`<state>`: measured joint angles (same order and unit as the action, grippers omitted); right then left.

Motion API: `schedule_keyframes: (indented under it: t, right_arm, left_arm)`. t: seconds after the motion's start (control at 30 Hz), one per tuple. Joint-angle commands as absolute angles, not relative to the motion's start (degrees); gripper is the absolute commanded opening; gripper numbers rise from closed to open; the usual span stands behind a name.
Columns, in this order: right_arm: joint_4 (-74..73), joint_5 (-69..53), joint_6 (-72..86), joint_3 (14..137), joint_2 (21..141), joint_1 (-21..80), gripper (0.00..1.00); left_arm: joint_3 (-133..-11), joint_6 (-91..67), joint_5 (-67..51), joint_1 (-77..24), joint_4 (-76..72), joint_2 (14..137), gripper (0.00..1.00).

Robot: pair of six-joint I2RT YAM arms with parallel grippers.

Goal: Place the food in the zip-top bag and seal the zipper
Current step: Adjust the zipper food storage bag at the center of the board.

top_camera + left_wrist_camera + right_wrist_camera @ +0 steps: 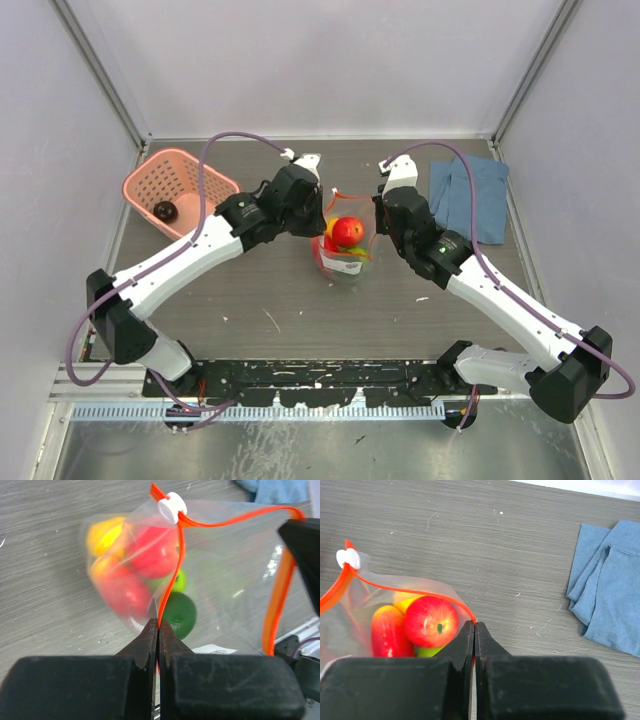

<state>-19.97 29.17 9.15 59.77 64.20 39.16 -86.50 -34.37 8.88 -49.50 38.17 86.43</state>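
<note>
Two arms meet over the middle of the grey table (280, 300). The left gripper (158, 627) is clenched on the zipper (172, 575) at one side of the bag's mouth. The right gripper (474, 627) is pinched tight on the same orange-red strip at the opposite side. One folded blue cloth (470, 195) lies far right. One pink basket (150, 180), far left, holds one dark fruit (164, 211). Between the grippers stands one zip-top bag (345, 262), mouth open, holding the food (430, 621): two red, one yellow and two green pieces can be counted. One white slider (171, 506) sits at the strip's far end.
</note>
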Motion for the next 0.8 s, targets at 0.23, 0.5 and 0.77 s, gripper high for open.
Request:
schedule_keyframes:
  t: [0.23, 0.5, 0.77]
  right_arm:
    - [-17.6, 26.3, 9.6, 61.2, 63.2, 39.0, 0.0]
    - [-15.9, 24.6, 10.7, 60.5, 62.7, 39.1, 0.0]
    - [-13.6, 23.1, 11.2, 59.2, 62.4, 39.1, 0.0]
  left_arm:
    - [-90.5, -30.7, 10.1, -49.1, 42.5, 88.1, 0.05]
    - [-88.8, -30.3, 8.4, -49.0, 39.9, 85.5, 0.22]
    - [-89.3, -29.6, 8.9, -44.8, 44.1, 81.7, 0.44]
